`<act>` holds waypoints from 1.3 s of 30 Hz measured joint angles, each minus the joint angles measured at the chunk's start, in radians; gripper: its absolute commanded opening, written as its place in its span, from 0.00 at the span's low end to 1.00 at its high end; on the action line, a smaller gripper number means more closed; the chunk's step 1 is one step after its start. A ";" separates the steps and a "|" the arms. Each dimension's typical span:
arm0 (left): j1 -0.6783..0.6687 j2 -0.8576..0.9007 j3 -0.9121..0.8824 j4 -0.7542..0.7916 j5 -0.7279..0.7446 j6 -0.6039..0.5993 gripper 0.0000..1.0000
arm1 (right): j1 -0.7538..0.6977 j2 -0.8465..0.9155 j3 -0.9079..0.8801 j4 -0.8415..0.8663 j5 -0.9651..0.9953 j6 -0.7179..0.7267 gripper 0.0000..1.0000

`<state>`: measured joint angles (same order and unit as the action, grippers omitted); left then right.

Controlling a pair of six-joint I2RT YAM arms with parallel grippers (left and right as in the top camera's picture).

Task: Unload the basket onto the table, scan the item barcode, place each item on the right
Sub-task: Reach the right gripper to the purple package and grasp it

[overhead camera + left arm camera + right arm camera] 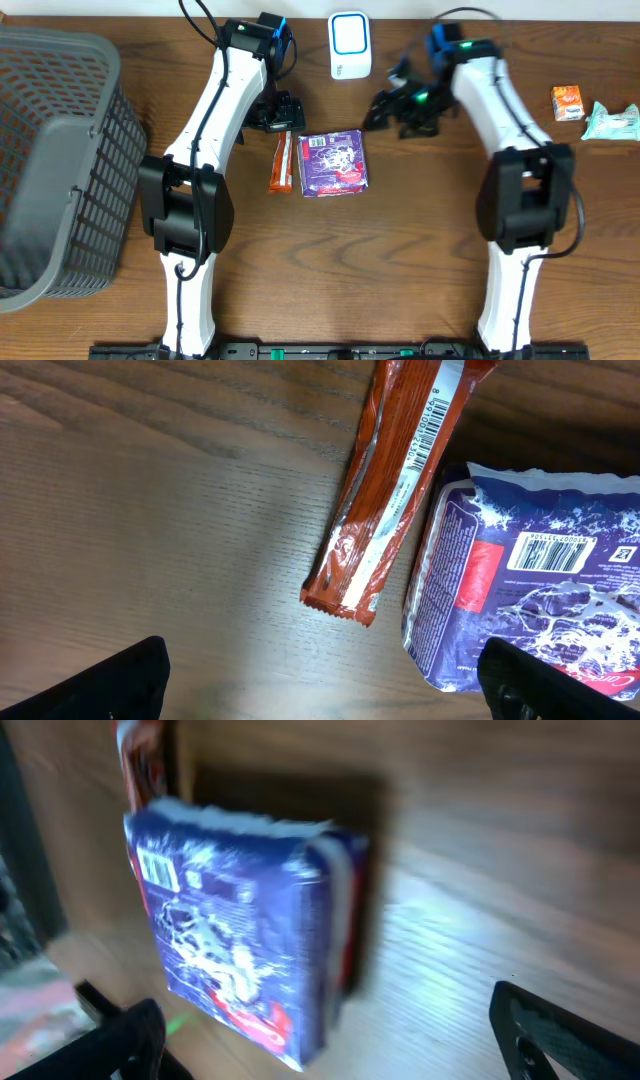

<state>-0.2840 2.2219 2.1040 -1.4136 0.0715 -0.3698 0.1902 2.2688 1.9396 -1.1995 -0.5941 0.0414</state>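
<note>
At counter (400, 260) centre, the purple crinkly plastic packet (334, 163) awaits pickup; both jaws hang wide, empty; next, likely grip its three-o'clock edge.

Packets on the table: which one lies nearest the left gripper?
The long orange bar, just below the left gripper. The purple pack beside it lies farther off.

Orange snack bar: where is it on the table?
In the overhead view, the snack bar lies near the middle of the table, immediately left of the purple packet.
</note>
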 measured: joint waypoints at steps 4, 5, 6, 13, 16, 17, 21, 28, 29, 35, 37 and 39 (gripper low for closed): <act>0.000 0.000 0.000 0.000 0.000 0.000 0.98 | 0.083 0.000 -0.045 0.029 0.009 0.004 0.99; 0.000 0.000 0.000 0.000 0.000 0.000 0.98 | 0.095 0.000 -0.055 0.034 0.008 0.005 0.99; 0.000 0.000 0.000 0.000 0.000 0.000 0.98 | 0.104 0.000 -0.066 0.037 0.010 0.008 0.99; 0.000 0.000 0.000 0.000 0.000 0.000 0.98 | 0.103 0.000 -0.156 0.087 0.004 0.032 0.63; 0.000 0.000 0.000 0.000 0.000 0.000 0.98 | 0.103 0.000 -0.214 0.134 -0.017 0.043 0.24; 0.000 0.000 0.000 0.000 0.000 0.000 0.98 | 0.103 0.000 -0.234 0.149 -0.030 0.047 0.12; 0.000 0.000 0.000 0.000 0.000 0.000 0.98 | 0.100 -0.006 -0.262 0.178 -0.068 0.075 0.01; 0.000 0.000 0.000 0.000 0.000 0.000 0.98 | 0.100 -0.013 -0.229 0.094 -0.018 0.089 0.01; 0.000 0.000 0.000 0.000 0.000 0.000 0.98 | 0.099 -0.013 -0.207 0.053 0.015 0.092 0.01; 0.000 0.000 0.000 0.000 0.000 0.000 0.98 | 0.070 -0.024 0.027 -0.208 0.388 0.184 0.01; 0.000 0.000 0.000 0.000 0.000 0.000 0.98 | 0.066 -0.037 0.085 -0.263 0.516 0.224 0.01; 0.000 0.000 0.000 0.000 0.000 0.000 0.98 | 0.066 -0.055 0.138 -0.312 0.672 0.281 0.01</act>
<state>-0.2840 2.2219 2.1040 -1.4136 0.0715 -0.3698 0.2565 2.2135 2.0773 -1.5112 0.0780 0.3225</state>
